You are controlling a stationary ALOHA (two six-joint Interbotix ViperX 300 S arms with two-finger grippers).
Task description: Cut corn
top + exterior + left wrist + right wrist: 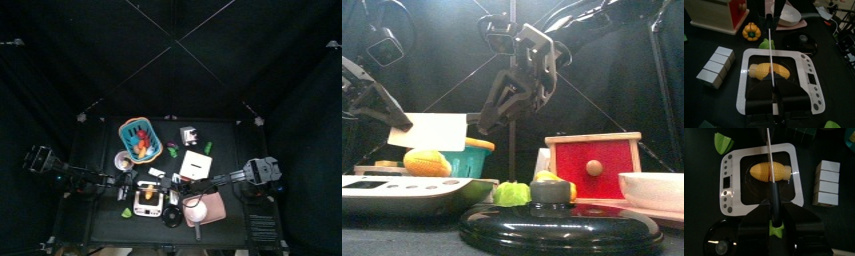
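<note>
Lying on white scale (797, 178), yellow corn (771, 171), right pincer (773, 225) gripping knife (769, 158) over it, left pincer (775, 102) state cannot be told behind a thin rod.

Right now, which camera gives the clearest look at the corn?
The right wrist view: the corn lies whole on the white scale, under the knife. The left wrist view shows it nearly as well. From the top it is tiny; the front view clearly shows it on the scale at left.
</note>
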